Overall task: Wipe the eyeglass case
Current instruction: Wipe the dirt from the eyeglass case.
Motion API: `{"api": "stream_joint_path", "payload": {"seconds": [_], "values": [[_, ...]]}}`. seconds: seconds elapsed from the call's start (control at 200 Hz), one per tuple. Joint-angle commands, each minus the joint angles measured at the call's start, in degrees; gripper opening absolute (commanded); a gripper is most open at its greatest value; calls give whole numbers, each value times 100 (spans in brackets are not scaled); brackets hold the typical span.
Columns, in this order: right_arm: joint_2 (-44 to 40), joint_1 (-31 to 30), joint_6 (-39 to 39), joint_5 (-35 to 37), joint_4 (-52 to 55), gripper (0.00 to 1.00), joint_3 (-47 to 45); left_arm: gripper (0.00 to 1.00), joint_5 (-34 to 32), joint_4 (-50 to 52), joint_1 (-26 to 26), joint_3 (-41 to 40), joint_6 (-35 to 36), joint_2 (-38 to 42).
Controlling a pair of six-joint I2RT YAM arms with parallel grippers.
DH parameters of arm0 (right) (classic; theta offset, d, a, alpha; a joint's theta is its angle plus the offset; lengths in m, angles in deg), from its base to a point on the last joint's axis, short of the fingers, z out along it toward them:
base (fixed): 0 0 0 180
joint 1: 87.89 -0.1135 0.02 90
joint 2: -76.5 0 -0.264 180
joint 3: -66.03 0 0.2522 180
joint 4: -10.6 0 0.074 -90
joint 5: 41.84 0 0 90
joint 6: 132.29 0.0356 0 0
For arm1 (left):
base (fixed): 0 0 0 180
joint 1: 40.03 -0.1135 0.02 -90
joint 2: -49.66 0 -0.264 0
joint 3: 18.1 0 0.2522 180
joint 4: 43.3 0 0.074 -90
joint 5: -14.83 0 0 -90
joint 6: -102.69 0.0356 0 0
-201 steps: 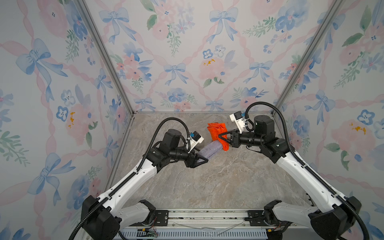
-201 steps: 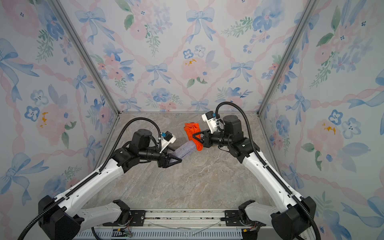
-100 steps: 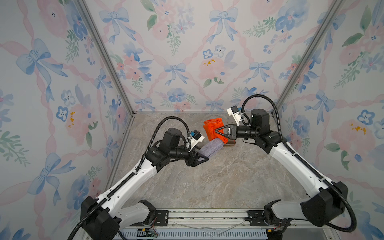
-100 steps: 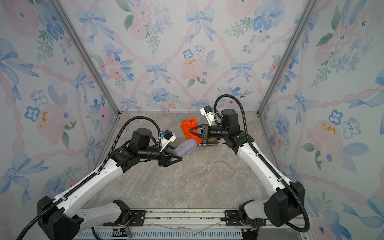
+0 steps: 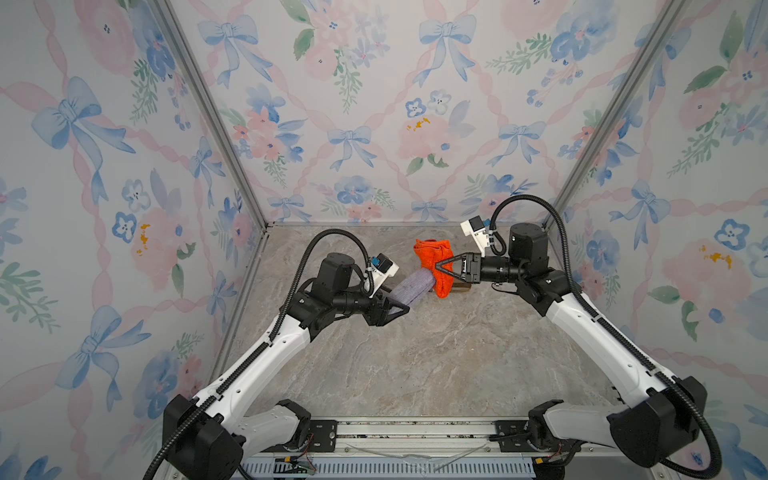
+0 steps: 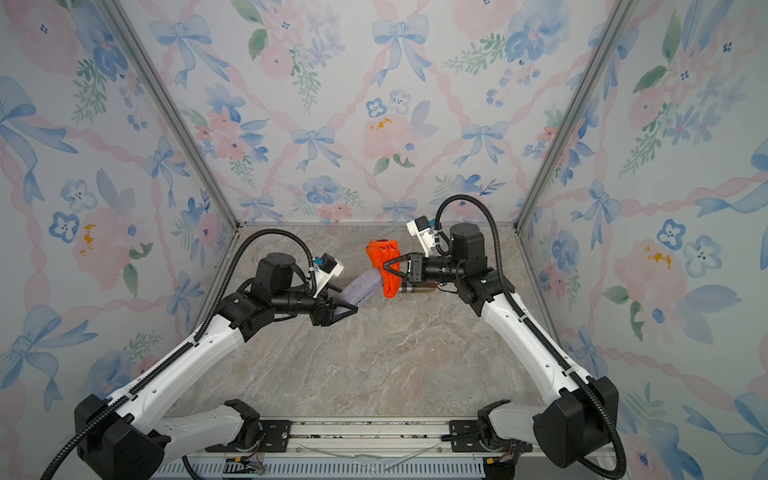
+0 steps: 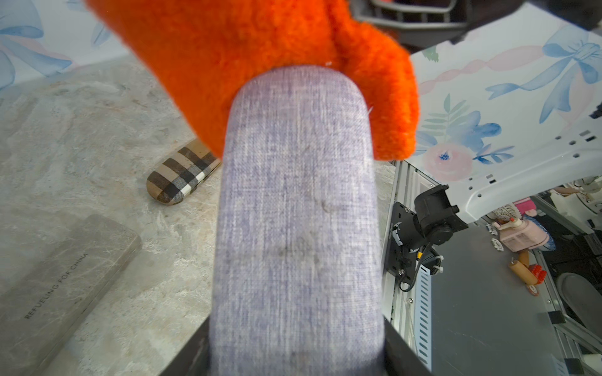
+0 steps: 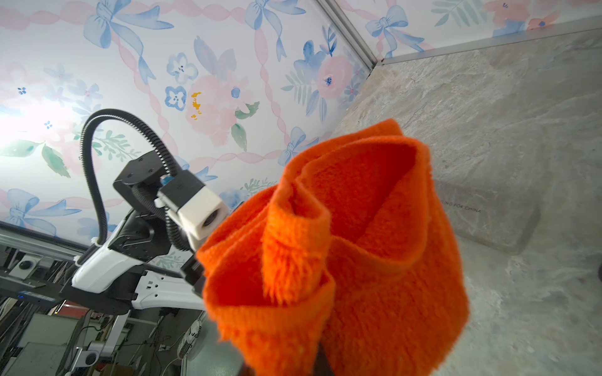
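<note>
Left wrist view: gripped between the left gripper's (image 7: 294,338) jaws, one end of the lilac eyeglass case (image 7: 296,195), apparently clear of the table (image 5: 415,365). Draped over its far end, straight ahead of those jaws, an orange cloth (image 7: 260,48). Pinched tight in the right gripper's (image 5: 436,266) closed jaws, that same cloth, seen in both top views. Lying just beneath the right jaws, a plaid case (image 7: 182,175). Flat on the table beyond the cloth from the right jaws, a grey box (image 8: 488,221).

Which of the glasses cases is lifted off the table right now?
The lavender fabric case, clamped in the left gripper; the plaid case and the grey marbled case lie on the table.
</note>
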Motion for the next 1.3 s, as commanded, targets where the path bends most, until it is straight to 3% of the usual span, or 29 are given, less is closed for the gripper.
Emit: {"api": "stream_joint_path", "payload": {"seconds": [0.0,0.09,0.24,0.38,0.57,0.77,0.885,1.03,1.29], "values": [[-510,52,126,-464,329,0,77,13,-137,-408,-65,217,-198,-178],[-912,210,-6,-305,280,0,-32,12,60,-499,-86,229,-347,-195],[-1573,629,41,129,-428,0,-701,13,1080,-548,-221,510,-845,-157],[-1916,970,481,286,-1541,0,-1254,13,1627,-978,-256,712,-1879,-149],[-2005,129,4,1090,-2328,0,-1446,13,2109,-2431,-199,460,-3550,15],[-1318,-1385,-270,1764,-4000,0,-1702,13,2233,-2526,181,445,-3787,45],[-1013,-1067,96,1619,-4537,0,-1595,14,2185,-2141,309,445,-3641,65],[-1191,-671,-169,1647,-3973,0,-1488,14,2262,-2122,286,420,-3614,158],[-1520,-1714,-133,1588,-4287,0,-2423,15,2482,-2473,111,561,-4041,-57]]}}
